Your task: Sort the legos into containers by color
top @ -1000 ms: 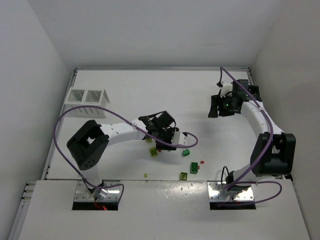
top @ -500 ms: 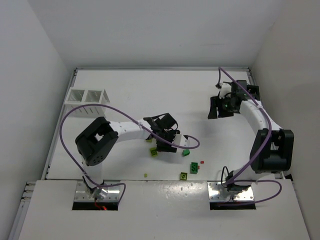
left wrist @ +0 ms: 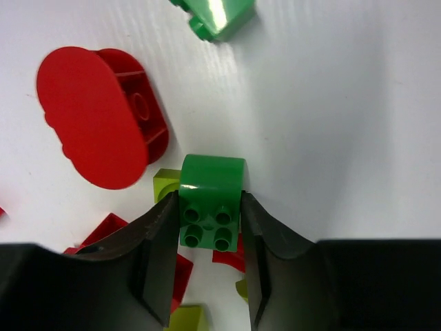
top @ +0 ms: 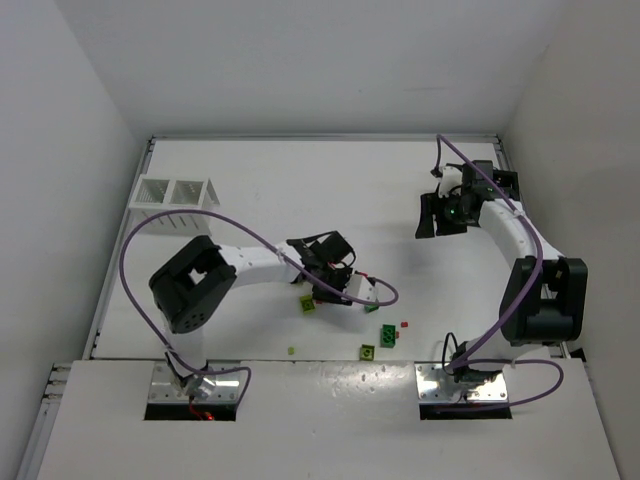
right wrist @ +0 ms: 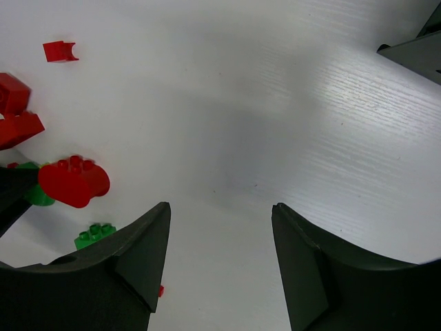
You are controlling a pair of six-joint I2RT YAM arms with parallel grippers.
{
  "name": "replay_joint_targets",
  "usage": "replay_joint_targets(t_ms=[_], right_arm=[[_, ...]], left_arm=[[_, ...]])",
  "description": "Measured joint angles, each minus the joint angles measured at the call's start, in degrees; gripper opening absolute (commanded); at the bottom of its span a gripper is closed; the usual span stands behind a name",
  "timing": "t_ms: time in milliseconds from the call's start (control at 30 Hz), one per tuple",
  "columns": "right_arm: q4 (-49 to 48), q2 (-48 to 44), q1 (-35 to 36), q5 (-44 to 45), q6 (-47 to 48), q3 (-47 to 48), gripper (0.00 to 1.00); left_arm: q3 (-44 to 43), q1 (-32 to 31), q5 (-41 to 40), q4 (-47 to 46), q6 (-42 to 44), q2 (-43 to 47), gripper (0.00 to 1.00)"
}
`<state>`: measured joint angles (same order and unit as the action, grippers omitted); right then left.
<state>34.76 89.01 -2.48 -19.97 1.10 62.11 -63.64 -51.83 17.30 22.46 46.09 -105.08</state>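
My left gripper (left wrist: 208, 203) is shut on a green two-by-two brick (left wrist: 210, 221), low over the lego pile at mid-table (top: 326, 284). A flat round red piece (left wrist: 96, 117) lies just left of it. Red bits (left wrist: 110, 231) and yellow-green bricks (left wrist: 164, 185) lie under the fingers. Another green brick (left wrist: 213, 14) lies beyond. My right gripper (right wrist: 220, 207) is open and empty at the far right (top: 437, 215). The white slatted bin (top: 178, 195) stands at the far left. The black bin is mostly hidden behind my right arm.
Loose on the table are a yellow-green brick (top: 307, 303), green bricks (top: 372, 309) (top: 386, 334), another yellow-green one (top: 367, 351) and a red bit (top: 404, 323). The right wrist view shows red pieces (right wrist: 72, 181) at its left and a dark corner (right wrist: 413, 52).
My left arm's elbow has swung in and the left gripper has shifted slightly over the pile. The right arm has barely moved.
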Motion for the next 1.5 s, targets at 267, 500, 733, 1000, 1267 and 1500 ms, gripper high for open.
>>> replay_joint_targets(t_ms=[267,500,733,1000,1267,1500], right_arm=[[0.09,-0.02,0.0,-0.04,0.0,0.0,0.61],[0.31,-0.02,0.0,-0.98,0.0,0.09,0.61],[0.55,-0.02,0.02,-1.33,0.0,0.57,0.61],[0.63,0.0,0.02,-1.09,0.0,0.59,0.61],[1.36,0.57,0.02,-1.07,0.39,0.63,0.61],[1.38,0.76,0.02,-1.07,0.42,0.63,0.61]], left_arm=[[5.99,0.37,-0.72,4.96,-1.77,11.67,0.25],[4.79,5.75,1.64,8.39,-5.29,30.86,0.32],[7.19,4.28,4.79,9.03,-7.8,27.17,0.27],[8.24,-3.5,5.2,4.98,-10.62,13.09,0.27],[8.44,-6.64,4.33,-1.36,-12.35,7.19,0.74],[10.93,-6.64,2.47,-4.48,-13.11,8.59,0.88]])
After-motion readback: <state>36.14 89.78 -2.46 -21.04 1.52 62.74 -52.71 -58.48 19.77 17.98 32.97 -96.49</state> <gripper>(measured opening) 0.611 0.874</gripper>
